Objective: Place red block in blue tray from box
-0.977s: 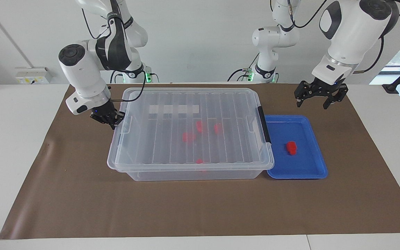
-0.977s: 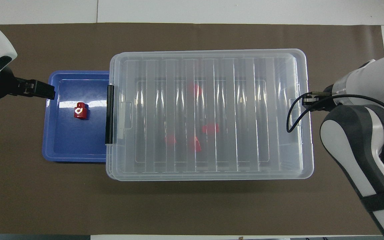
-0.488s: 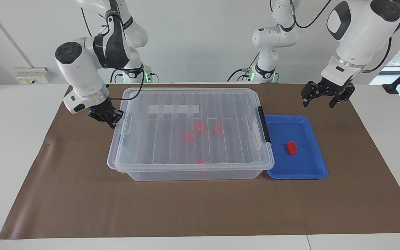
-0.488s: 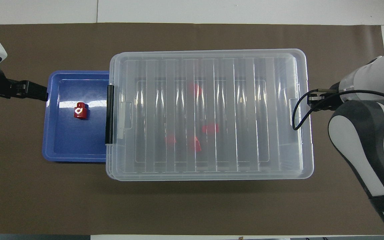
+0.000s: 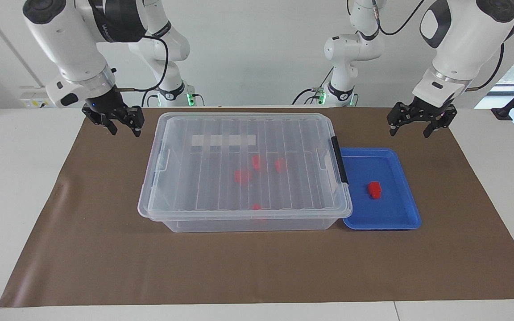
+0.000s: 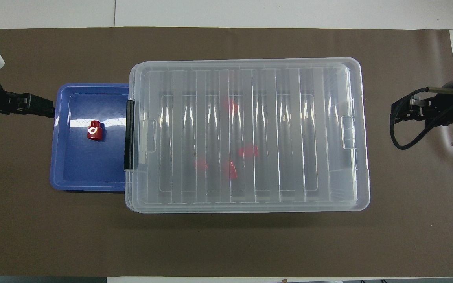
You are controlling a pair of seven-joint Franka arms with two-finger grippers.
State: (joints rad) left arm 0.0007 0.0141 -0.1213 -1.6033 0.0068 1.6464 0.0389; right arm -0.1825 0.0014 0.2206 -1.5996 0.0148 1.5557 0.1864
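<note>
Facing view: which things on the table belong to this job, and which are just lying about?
Job:
- red block, in the blue tray
- box, lid on, four red blocks inside
- left gripper, right gripper, both open, empty

Lying about:
- brown mat

- The box (image 5: 243, 178): clear, glossy ribbed plastic.
- The blue tray (image 5: 400, 214): shiny smooth plastic.
- The red block (image 5: 375, 190): glossy plastic.
- Brown mat (image 5: 239, 267): matt, paper-like.

Bright, even indoor light; sharp focus throughout. Glare streaks on the box (image 6: 246, 133) lid ribs. Soft shadow under the box edge on brown mat (image 6: 226, 243). Daylit window at facing view's edge.
</note>
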